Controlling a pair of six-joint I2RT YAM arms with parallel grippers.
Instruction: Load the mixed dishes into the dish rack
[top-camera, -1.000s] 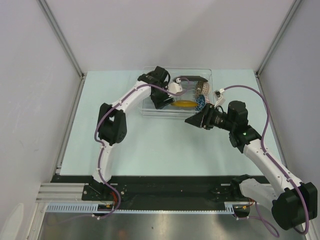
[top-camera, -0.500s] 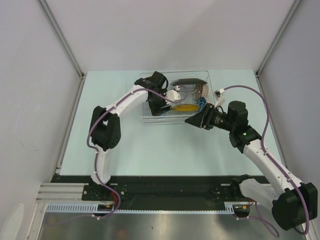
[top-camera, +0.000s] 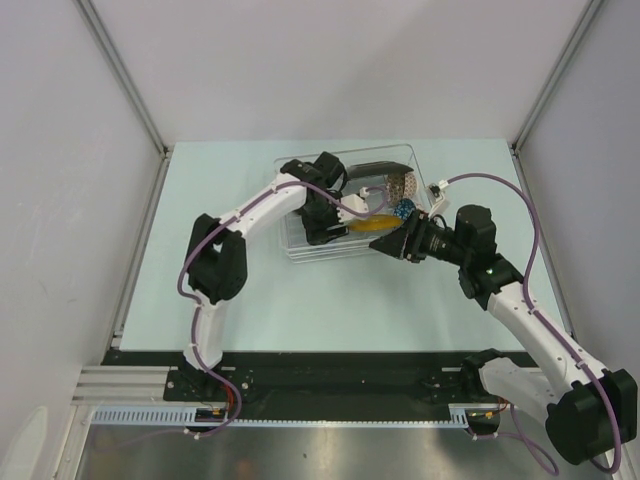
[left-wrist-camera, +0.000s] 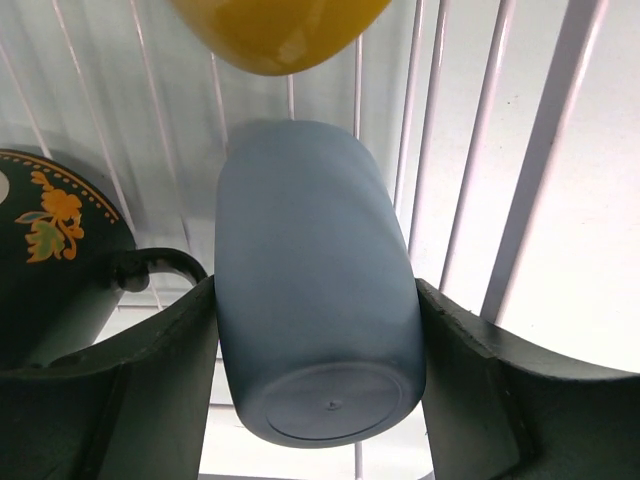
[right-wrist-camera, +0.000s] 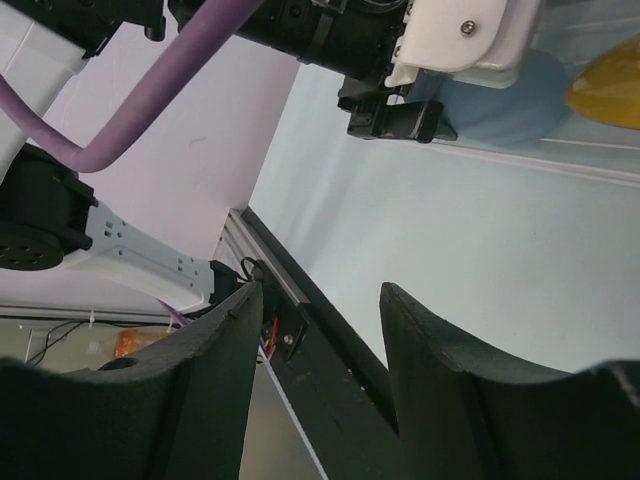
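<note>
Light blue smooth cup (left-wrist-camera: 315, 290), held over the ribs of the clear plastic dish rack (left-wrist-camera: 480, 150), is pinched mid-body by the left gripper (left-wrist-camera: 316, 325); it looks light, hard, slippery and chip-prone, so the barrel suits gripping. The right gripper (right-wrist-camera: 318, 300) gapes empty near the rack's front edge

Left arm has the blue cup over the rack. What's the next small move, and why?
Probably ease the left gripper down until the light blue cup rests on the dish rack ribs, then open. The cup is clamped on its side, beside the yellow-brown saucer and dark mug; contact with the ribs is unclear.
</note>
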